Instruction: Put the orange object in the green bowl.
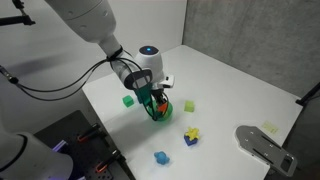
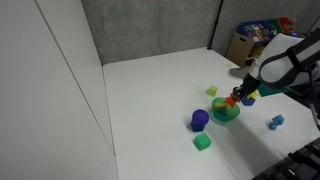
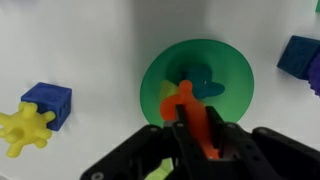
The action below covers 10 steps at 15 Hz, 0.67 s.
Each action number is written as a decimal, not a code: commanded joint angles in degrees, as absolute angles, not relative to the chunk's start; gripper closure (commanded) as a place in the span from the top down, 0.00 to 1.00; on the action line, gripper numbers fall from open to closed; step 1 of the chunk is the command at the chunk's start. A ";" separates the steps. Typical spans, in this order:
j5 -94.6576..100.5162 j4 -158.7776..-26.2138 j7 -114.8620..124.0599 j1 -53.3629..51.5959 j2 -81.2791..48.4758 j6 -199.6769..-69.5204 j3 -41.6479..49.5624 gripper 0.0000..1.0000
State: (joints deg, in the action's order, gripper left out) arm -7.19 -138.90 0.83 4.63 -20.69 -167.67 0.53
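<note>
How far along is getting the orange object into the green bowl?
Pickup looks done: the pincer is shut on the orange object. In hand: holding it directly above the green bowl. Left: open and drop it in; it is not yet released.

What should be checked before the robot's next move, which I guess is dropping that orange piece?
1. The orange object gripped between the fingers: ok.
2. That piece over the green bowl: ok.
3. Bowl upright: ok.
4. Bowl's inside free: no; a dark blue piece and a yellow one are there.
5. Nearby blue cube and yellow star piece apart from the bowl: ok.
</note>
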 commanded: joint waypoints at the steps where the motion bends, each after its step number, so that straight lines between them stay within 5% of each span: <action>1: -4.50 -137.20 5.99 0.53 -23.72 -167.94 4.55 0.09; 5: -2.45 -135.98 10.26 -3.38 -26.53 -167.39 8.52 0.15; 6: -2.21 -135.77 10.91 -4.01 -26.84 -167.10 9.04 0.50; 7: -2.23 -135.71 11.22 -4.32 -26.64 -166.69 9.27 0.50; 10: -2.83 -136.34 10.65 -3.85 -24.77 -164.89 8.58 0.72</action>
State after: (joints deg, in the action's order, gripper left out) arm -3.63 -136.92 9.24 -3.57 -25.85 -167.40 8.27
